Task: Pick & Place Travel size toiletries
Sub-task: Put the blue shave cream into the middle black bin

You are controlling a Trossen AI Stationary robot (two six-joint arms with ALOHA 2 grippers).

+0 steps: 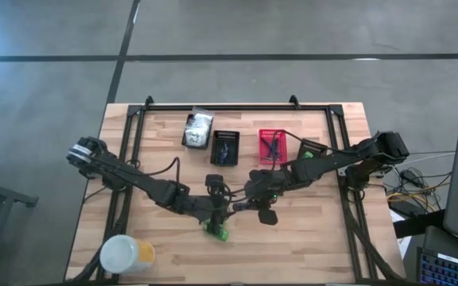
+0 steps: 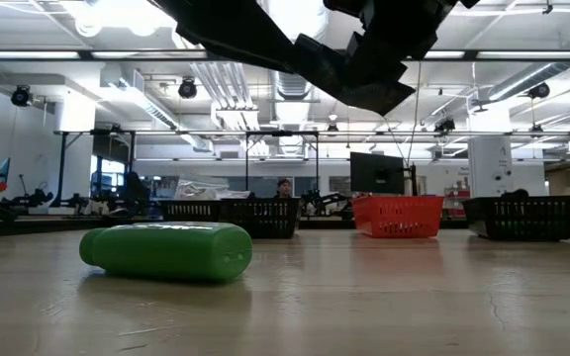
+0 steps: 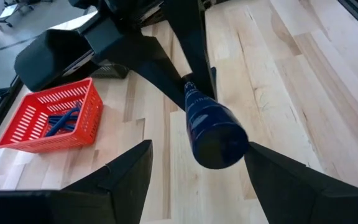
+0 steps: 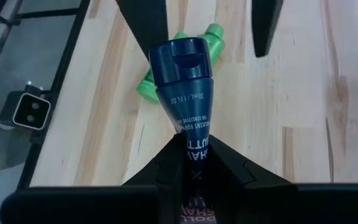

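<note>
A dark blue tube [image 4: 185,81] with a round cap hangs in the air above the table's middle, with my right gripper [image 4: 194,140] shut on it. My left gripper [image 3: 199,145] faces it, open, with one finger on either side of the tube's cap end [image 3: 219,140] and not touching it. A green bottle [image 1: 217,230] lies on its side on the wood just below them, and it also shows in the low view as the green bottle [image 2: 166,250]. My right gripper pinches the tube's flat tail end [image 4: 195,149] between its two fingers. The fingers slant down from the table's right side, in line with the tube. The tube is lifted clear of the table, and its cap end points down and away toward my left gripper.
At the back stand a black basket with white packets [image 1: 198,129], a black basket [image 1: 226,148], a red basket [image 1: 273,145] with dark items, and another black basket [image 1: 312,148]. A big white-and-yellow tub [image 1: 124,254] sits at the near left corner. Bare wood lies near the front edge.
</note>
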